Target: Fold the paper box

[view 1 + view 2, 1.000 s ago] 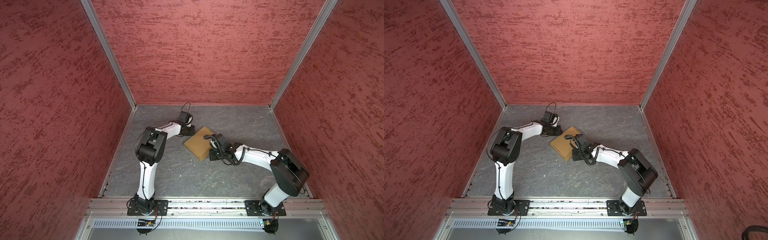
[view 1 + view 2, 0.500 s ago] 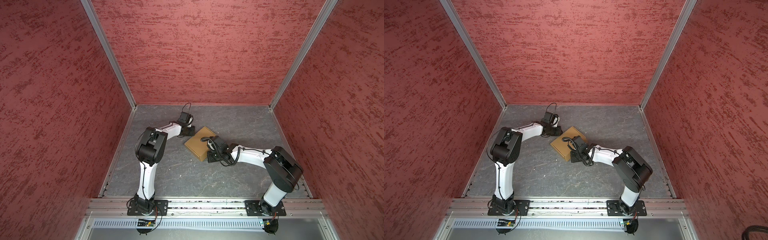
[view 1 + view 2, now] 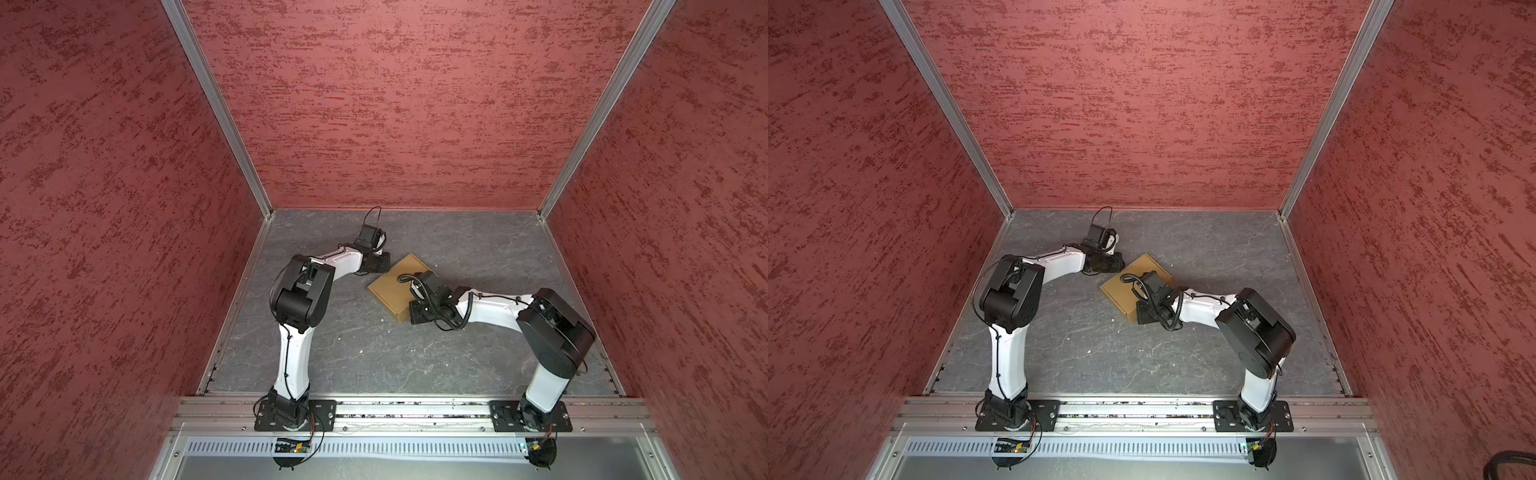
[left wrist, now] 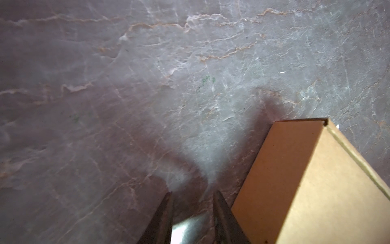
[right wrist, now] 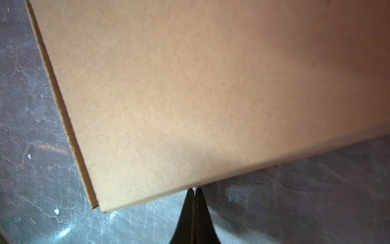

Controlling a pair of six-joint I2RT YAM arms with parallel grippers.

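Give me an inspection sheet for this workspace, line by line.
Surface: grey veined table.
Job's things: box, closed, lying flat.
Clutter: a few white specks.
Hands: left hand open, empty, beside the box; right hand shut, tips at the box's edge.
Cables: black cable at the right wrist arches over the box; thin loop at the left wrist.
Surroundings: red walls; metal rail in front.

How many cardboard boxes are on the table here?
1. The paper box lies near the middle of the table, beside the open left gripper, with the shut right gripper at its edge. The arms could hide little; no other shows.
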